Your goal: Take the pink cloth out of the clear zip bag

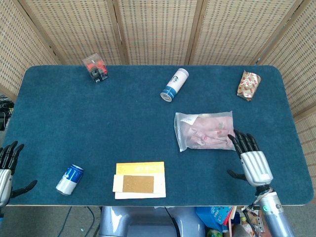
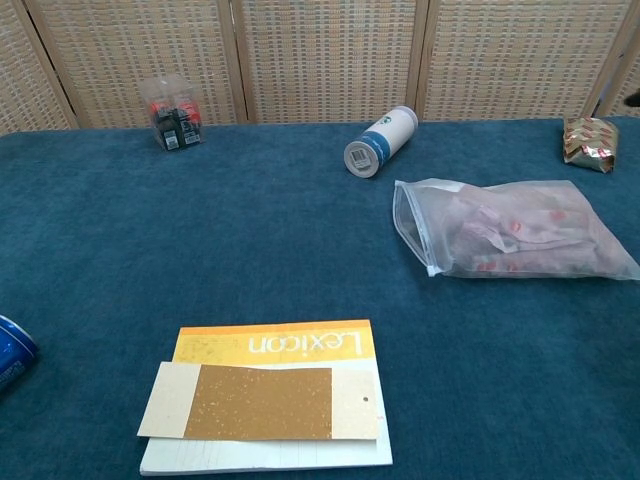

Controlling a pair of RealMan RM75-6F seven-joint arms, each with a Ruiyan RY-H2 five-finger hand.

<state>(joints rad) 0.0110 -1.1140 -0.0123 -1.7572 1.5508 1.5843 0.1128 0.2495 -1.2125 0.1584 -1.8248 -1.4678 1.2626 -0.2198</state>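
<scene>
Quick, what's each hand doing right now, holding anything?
Left hand: open, holding nothing, at the table's near left edge.
Right hand: open, fingers spread, holding nothing, fingertips at the clear zip bag.

We count one zip bag (image 1: 205,131) with one pink cloth (image 1: 207,130), one can, one tumbler, one clear box (image 1: 96,67), one snack packet (image 1: 249,85), one book (image 1: 139,179), two hands (image 1: 254,163).

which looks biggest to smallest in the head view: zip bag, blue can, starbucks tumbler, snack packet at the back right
1. clear zip bag, clearly largest
2. Starbucks tumbler
3. blue can and snack packet: these look about alike, so I won't rank them.
</scene>
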